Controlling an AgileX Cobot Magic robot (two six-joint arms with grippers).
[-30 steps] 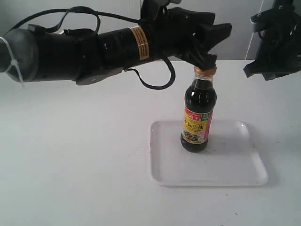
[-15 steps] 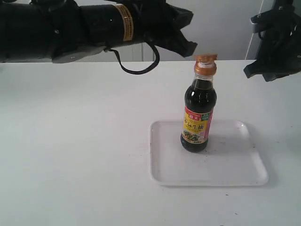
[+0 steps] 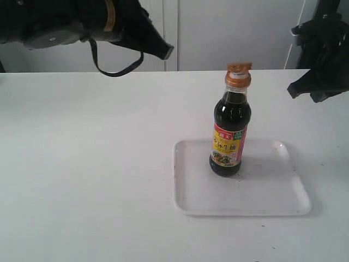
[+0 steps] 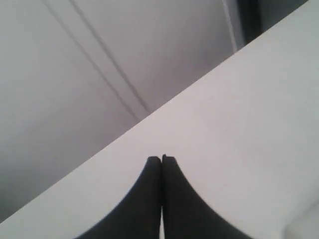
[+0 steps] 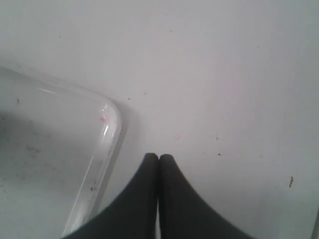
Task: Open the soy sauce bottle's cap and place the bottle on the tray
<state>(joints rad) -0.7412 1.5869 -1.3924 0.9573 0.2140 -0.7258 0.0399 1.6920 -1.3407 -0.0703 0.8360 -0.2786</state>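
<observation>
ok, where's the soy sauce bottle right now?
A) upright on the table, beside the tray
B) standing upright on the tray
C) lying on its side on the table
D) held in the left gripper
B: the soy sauce bottle stands upright inside the rim of the white tray, and neither gripper touches it; the left gripper is shut and empty, well away.

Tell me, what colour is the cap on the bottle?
The cap is orange-copper, clearest in the exterior view.
</observation>
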